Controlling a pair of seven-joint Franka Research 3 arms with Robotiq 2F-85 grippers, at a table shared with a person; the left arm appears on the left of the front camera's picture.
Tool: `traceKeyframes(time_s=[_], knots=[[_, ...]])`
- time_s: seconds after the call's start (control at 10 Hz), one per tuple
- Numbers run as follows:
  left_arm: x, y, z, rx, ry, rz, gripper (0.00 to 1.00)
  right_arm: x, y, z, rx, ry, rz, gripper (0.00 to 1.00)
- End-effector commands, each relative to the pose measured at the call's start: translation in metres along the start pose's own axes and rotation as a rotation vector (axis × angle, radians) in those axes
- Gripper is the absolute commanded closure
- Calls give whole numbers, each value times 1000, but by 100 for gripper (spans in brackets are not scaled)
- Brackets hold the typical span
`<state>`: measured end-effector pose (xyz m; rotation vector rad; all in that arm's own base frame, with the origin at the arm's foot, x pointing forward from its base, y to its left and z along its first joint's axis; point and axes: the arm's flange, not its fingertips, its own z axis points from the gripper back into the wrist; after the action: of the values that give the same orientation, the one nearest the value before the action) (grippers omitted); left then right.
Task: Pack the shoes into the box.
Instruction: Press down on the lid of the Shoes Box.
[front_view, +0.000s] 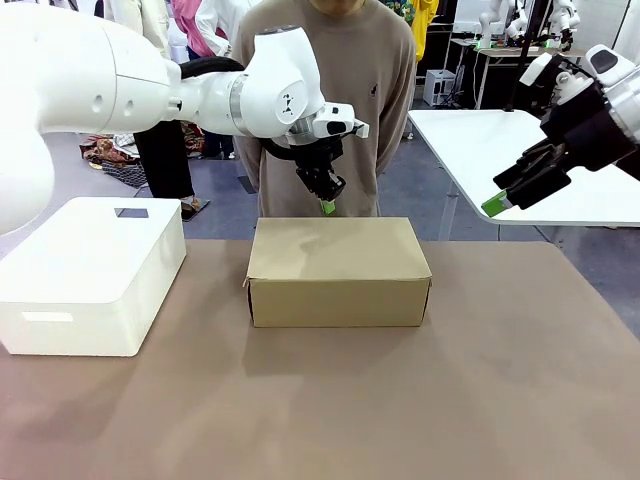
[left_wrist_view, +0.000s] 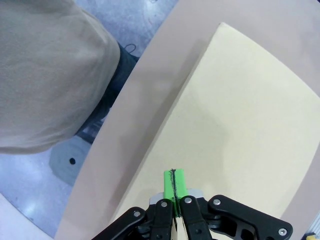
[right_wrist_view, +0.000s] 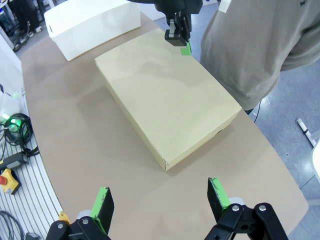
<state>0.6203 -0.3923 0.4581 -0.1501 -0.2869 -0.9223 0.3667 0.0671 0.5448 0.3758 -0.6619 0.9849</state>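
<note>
The tan-brown rectangular cardboard shoebox (front_view: 338, 270) sits lid-down mid-table, long axis running left to right, with the clenched, empty left gripper (front_view: 327, 206) poised just above its far long edge, nearer than the wide-spread right gripper (front_view: 497, 205) raised well off to the right.

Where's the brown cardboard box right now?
The box sits closed mid-table in the front view, right of the white plastic box, below the left hand.
</note>
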Motion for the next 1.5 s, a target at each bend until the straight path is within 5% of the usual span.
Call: traceKeyframes(time_s=[0.0, 0.9, 1.4], knots=[[1, 0, 2, 4, -2, -1, 100, 2, -1, -1, -14, 12, -12, 0], [0, 0, -1, -1, 0, -1, 100, 2, -1, -1, -14, 12, -12, 0], [-41, -8, 80, 52, 28, -47, 100, 2, -1, -1, -14, 12, -12, 0]])
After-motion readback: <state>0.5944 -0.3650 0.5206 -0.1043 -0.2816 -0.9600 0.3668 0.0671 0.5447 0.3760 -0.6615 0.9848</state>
